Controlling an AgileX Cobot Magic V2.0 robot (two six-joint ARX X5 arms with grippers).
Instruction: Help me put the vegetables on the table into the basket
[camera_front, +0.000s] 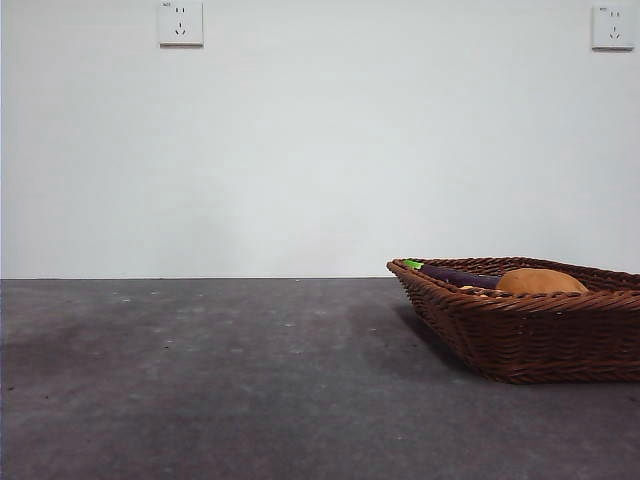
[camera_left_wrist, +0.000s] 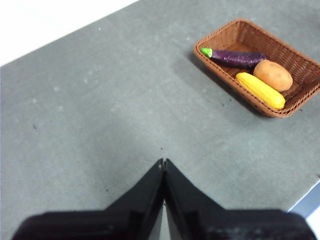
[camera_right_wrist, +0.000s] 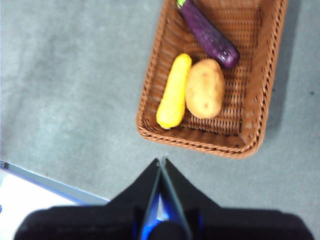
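Observation:
The reddish-brown wicker basket (camera_front: 530, 335) stands on the dark grey table (camera_front: 220, 380) at the right. Inside the basket (camera_right_wrist: 250, 125) lie three vegetables side by side: a brown potato (camera_right_wrist: 205, 88), a purple eggplant (camera_right_wrist: 209, 34) with a green stem, and a long yellow corn-like vegetable (camera_right_wrist: 173, 91). The left wrist view shows the same basket (camera_left_wrist: 220, 37) with potato (camera_left_wrist: 273, 75), eggplant (camera_left_wrist: 235, 58) and yellow vegetable (camera_left_wrist: 260, 90). My left gripper (camera_left_wrist: 163, 162) is shut and empty, high over bare table away from the basket. My right gripper (camera_right_wrist: 161, 161) is shut and empty, raised beside the basket's short rim.
The table edge (camera_right_wrist: 45, 181) runs close to the right gripper, with a white floor beyond. Another edge (camera_left_wrist: 305, 200) shows near the left gripper. A white wall with two sockets (camera_front: 180, 22) stands behind the table.

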